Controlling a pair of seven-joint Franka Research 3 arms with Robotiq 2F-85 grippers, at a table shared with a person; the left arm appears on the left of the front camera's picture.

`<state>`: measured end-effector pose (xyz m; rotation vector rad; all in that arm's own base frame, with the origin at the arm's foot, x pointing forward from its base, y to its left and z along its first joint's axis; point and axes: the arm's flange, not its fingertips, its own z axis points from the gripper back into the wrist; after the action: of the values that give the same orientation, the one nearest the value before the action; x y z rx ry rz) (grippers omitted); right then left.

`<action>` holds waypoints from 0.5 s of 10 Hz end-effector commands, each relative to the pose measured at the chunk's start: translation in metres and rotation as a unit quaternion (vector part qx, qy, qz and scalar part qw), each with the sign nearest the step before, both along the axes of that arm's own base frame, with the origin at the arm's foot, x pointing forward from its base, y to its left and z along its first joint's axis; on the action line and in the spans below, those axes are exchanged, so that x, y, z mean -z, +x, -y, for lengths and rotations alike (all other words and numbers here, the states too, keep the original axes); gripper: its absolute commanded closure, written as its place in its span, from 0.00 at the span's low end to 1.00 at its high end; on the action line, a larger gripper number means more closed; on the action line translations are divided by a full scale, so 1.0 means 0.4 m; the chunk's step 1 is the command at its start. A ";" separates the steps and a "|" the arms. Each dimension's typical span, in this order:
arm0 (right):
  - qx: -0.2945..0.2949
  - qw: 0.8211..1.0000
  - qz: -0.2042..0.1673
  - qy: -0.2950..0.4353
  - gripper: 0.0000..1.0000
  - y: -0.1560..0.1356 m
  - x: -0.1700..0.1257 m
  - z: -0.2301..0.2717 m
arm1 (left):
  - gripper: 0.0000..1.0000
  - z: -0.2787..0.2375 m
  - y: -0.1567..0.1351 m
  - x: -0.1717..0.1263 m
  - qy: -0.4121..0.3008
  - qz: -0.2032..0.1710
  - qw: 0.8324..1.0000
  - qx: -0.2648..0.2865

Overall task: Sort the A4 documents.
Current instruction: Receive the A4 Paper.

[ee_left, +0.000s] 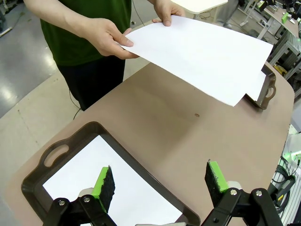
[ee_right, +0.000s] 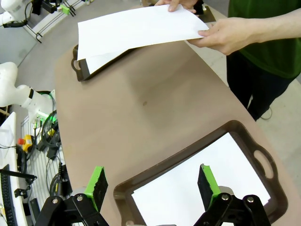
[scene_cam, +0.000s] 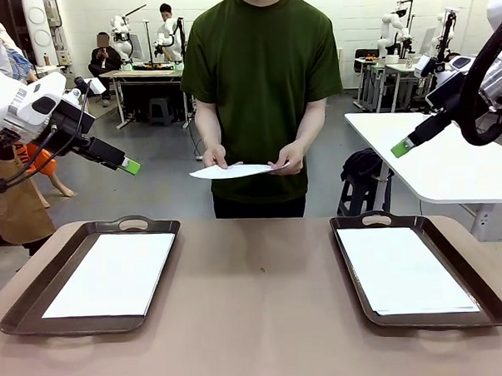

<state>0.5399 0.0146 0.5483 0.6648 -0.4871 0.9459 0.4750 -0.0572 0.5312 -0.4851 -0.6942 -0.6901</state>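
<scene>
A person in a green shirt stands at the far side and holds one white A4 document (scene_cam: 234, 170) flat in both hands above the table's far edge; it also shows as a sheet (ee_left: 207, 56) and as a sheet (ee_right: 136, 27). More A4 documents lie in the left tray (scene_cam: 113, 273) and the right tray (scene_cam: 403, 270). My left gripper (scene_cam: 127, 166) hangs open, raised above the left tray (ee_left: 155, 186). My right gripper (scene_cam: 402, 147) is open too, high over the right tray (ee_right: 150, 186). Neither holds anything.
Two dark brown handled trays sit on the tan table (scene_cam: 256, 313), one left (scene_cam: 15, 319) and one right (scene_cam: 490, 311). A white table (scene_cam: 450, 163) stands at the right behind. Other tables and robot gear fill the room farther back.
</scene>
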 end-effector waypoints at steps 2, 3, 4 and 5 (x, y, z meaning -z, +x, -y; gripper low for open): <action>0.003 1.000 0.003 -0.004 0.00 0.002 0.002 0.000 | 0.00 -0.003 -0.001 0.001 -0.004 0.003 1.000 0.002; 0.003 1.000 0.003 -0.004 0.00 0.002 0.002 0.000 | 0.00 -0.003 -0.001 0.001 -0.004 0.003 1.000 0.002; 0.003 1.000 0.003 -0.004 0.00 0.002 0.002 0.000 | 0.00 -0.003 -0.001 0.001 -0.004 0.003 1.000 0.002; 0.003 1.000 0.003 -0.004 0.00 0.002 0.002 0.000 | 0.00 -0.003 -0.001 0.001 -0.004 0.003 1.000 0.002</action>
<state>0.5399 0.0146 0.5483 0.6647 -0.4871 0.9459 0.4750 -0.0572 0.5312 -0.4851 -0.6942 -0.6900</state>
